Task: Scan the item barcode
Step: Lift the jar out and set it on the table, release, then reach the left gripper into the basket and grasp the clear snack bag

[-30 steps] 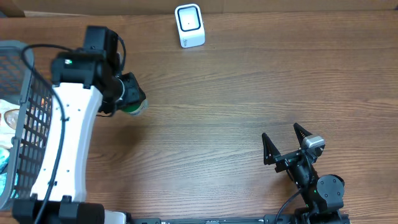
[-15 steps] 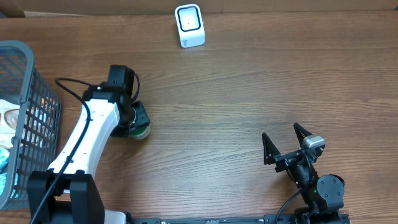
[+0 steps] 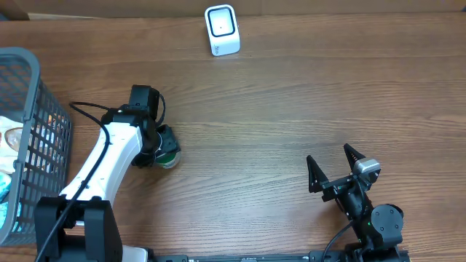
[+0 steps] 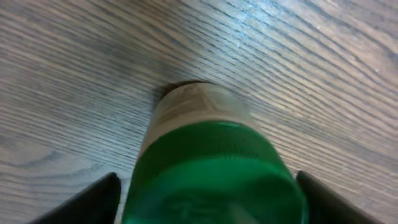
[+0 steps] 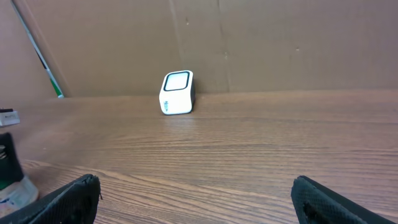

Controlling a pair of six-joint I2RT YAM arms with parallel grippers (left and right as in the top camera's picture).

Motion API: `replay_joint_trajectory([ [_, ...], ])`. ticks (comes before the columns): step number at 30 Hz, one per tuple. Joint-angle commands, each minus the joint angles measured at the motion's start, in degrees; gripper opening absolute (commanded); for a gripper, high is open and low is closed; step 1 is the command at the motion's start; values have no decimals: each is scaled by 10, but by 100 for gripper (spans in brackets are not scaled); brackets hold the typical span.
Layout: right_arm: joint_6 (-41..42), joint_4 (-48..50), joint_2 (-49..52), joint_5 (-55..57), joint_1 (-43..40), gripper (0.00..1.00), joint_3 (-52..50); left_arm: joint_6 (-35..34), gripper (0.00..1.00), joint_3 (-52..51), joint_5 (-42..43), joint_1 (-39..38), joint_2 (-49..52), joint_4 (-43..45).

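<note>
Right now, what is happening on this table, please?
The left gripper is around a green-capped bottle that stands upright on the table, with its jaws on either side and seemingly just off it. The white scanner sits at the far edge, well away from the bottle, so no scan is under way. The right gripper rests open and empty. A basket stands on the left.

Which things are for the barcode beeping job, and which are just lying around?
For the job: green-capped bottle, white scanner, left gripper around the bottle.
Just lying about: plastic basket, the items inside it, open right gripper.
</note>
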Motion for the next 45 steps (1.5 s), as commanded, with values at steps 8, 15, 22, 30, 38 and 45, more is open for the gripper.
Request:
replay_joint_trajectory([
  [8,-2,3,-6,-1,0,100,1,-2,95,110,18,3,-8,-86],
  [15,-2,3,-6,-1,0,100,1,15,96,383,18,5,-9,-251],
  [22,-2,3,-6,-1,0,100,1,14,98,648,-16,52,-9,-382],
  [30,-2,3,-6,-1,0,100,1,19,100,777,-4,246,-16,-449],
  [38,-2,3,-6,-1,1,100,1,18,100,776,54,443,-15,-448],
  [45,-2,3,-6,-1,7,100,1,0,100,775,54,519,2,-449],
])
